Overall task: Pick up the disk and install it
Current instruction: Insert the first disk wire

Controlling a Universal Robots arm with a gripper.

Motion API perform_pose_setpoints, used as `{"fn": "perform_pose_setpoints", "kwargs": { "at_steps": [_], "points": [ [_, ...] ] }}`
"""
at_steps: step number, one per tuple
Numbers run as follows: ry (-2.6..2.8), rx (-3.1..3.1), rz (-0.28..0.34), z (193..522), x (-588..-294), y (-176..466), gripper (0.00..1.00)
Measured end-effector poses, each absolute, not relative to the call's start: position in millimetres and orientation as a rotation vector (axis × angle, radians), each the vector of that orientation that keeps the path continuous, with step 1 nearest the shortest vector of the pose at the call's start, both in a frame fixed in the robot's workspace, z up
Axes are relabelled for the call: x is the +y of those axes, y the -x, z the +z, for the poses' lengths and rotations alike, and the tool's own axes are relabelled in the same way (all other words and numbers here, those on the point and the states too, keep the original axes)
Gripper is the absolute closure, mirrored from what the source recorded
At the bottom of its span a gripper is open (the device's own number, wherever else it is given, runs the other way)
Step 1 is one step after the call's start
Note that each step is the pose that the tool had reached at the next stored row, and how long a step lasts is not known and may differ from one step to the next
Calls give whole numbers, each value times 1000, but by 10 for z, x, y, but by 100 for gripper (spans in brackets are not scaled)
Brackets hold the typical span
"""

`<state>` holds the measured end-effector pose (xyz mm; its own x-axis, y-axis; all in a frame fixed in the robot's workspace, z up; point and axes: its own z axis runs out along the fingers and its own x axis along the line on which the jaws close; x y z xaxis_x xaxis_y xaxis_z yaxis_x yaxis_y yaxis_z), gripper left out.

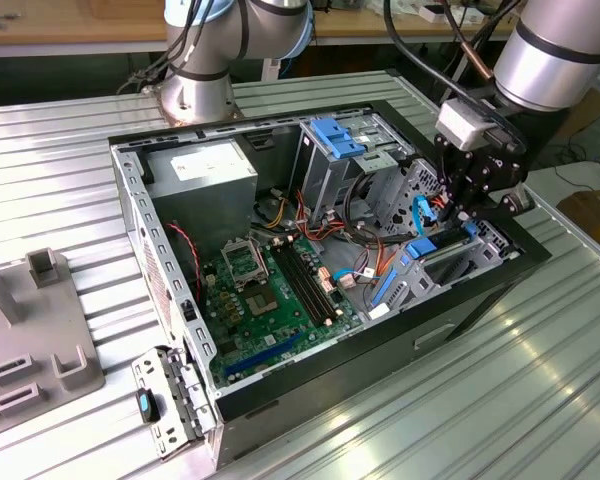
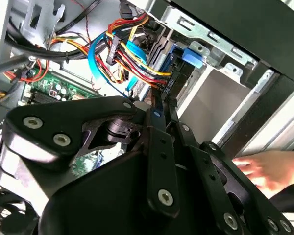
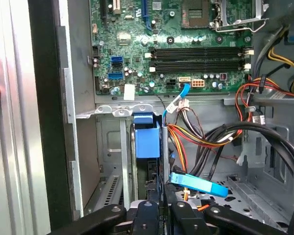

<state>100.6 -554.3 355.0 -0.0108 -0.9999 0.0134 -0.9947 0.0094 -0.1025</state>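
Hanging over the far right corner of the open case [image 1: 280, 390] in the exterior view, the gripper [image 1: 472, 205] sits just above the bay at the exterior view's right. The disk [image 1: 450, 245] shows there as a blue-edged slab lying slanted in that bay, right under the jaws. The board [image 1: 270, 300] lies flat in the case floor, well apart from the gripper. A blue-topped cage [image 1: 335, 150] stands upright behind it, and the case rests on a ribbed metal counter [image 1: 480, 400].

In the second wrist view the gripper [image 2: 159, 105] fills the foreground in black. Its jaws stand close together, pinched on a black cable connector beside the disk [image 2: 179, 61], with its blue frame and grey side running up into the bay. A bundle of cables [image 2: 122, 54], red, yellow and blue, hangs just beside it. A blurred hand [image 2: 272, 169] rests outside the case wall.

In the first wrist view the gripper [image 3: 159, 208] shows at the edge, jaws closed on a cable connector at the end of the disk [image 3: 147, 142] — its blue part stands upright in the bay, between the bay's metal wall and the cables [image 3: 201, 137]. The board [image 3: 171, 49] lies beyond.
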Motion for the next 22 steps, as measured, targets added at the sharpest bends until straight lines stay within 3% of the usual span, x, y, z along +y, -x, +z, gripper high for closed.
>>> {"fn": "perform_pose_setpoints", "kwargs": {
  "at_steps": [22],
  "points": [
    [2202,2163,-147,3467,-5541,-1005,84]
  ]
}}
